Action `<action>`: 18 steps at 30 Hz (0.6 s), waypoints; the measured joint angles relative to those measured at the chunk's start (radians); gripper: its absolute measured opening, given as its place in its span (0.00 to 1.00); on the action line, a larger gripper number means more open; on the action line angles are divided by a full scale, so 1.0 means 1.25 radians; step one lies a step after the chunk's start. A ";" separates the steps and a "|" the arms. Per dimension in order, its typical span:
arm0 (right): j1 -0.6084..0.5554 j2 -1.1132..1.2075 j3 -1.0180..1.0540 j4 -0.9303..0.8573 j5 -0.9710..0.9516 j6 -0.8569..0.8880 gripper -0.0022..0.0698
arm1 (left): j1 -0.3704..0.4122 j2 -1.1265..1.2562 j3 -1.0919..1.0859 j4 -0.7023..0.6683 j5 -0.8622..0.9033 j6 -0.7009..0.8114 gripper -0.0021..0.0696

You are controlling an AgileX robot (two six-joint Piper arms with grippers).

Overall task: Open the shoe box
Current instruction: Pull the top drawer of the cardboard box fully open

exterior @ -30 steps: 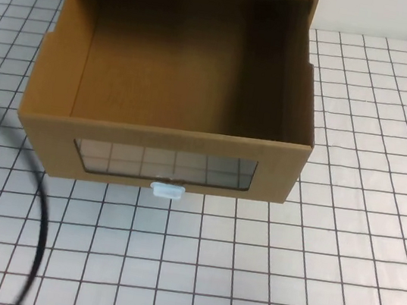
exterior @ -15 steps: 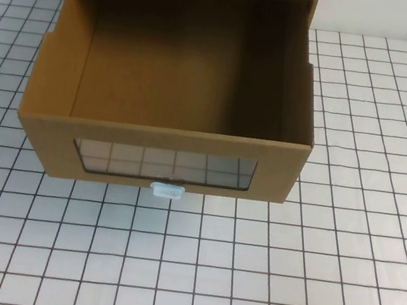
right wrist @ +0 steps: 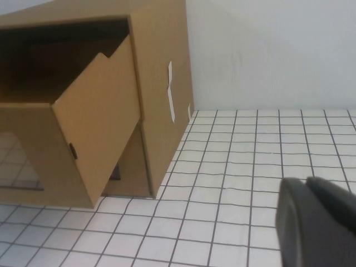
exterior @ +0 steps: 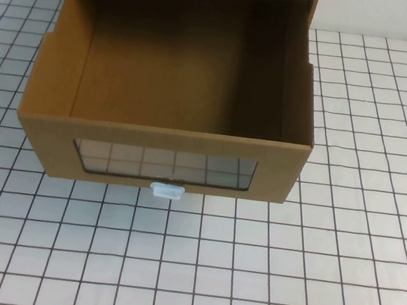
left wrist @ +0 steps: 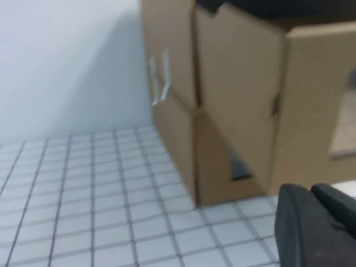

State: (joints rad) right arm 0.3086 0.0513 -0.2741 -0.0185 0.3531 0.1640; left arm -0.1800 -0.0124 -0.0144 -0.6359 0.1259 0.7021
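The brown cardboard shoe box (exterior: 176,79) stands at the back of the gridded table, its drawer pulled out toward me and empty inside. The drawer front has a clear window (exterior: 163,163) and a small white pull tab (exterior: 167,190). Only a sliver of my left arm shows in the high view. My left gripper (left wrist: 320,222) is shut with nothing in it, off the box's left side (left wrist: 233,100). My right gripper (right wrist: 320,222) is shut and empty too, over the tiles off the box's right side (right wrist: 111,111).
White tiles with dark grid lines (exterior: 245,281) cover the table in front of and beside the box. A pale wall (right wrist: 267,50) rises behind it. A white tape strip (right wrist: 170,92) marks the box's outer sleeve.
A dark cable and arm part at the left edge of the high view one second ago have withdrawn almost out of sight. The box has not moved.
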 joint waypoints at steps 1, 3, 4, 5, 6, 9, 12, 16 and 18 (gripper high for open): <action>0.000 0.000 0.000 0.000 -0.001 0.000 0.01 | 0.000 0.000 0.013 0.000 -0.015 0.000 0.03; -0.001 0.000 0.000 0.000 0.000 0.000 0.01 | 0.000 0.000 0.028 0.000 -0.027 0.000 0.03; -0.001 0.000 0.000 0.000 0.002 0.000 0.01 | 0.000 0.000 0.030 0.000 -0.027 0.000 0.03; -0.001 0.000 0.000 0.000 0.010 0.000 0.01 | 0.000 0.000 0.032 0.000 -0.022 0.000 0.03; -0.001 0.000 0.000 0.000 0.016 0.000 0.01 | 0.000 0.000 0.032 0.000 -0.013 0.000 0.03; -0.001 0.000 0.000 0.000 0.041 0.000 0.01 | 0.000 0.000 0.032 0.000 0.010 0.000 0.03; -0.001 0.000 0.000 0.000 0.067 0.000 0.01 | 0.000 0.000 0.032 0.000 0.017 0.000 0.03; -0.001 0.000 0.000 0.000 0.084 0.000 0.01 | 0.000 0.000 0.032 0.000 0.021 0.000 0.03; -0.001 0.000 0.000 0.000 0.086 0.000 0.01 | 0.000 0.000 0.032 0.000 0.021 0.000 0.03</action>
State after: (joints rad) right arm 0.3070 0.0513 -0.2741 -0.0185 0.4609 0.1640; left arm -0.1800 -0.0124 0.0255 -0.6364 0.1519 0.7021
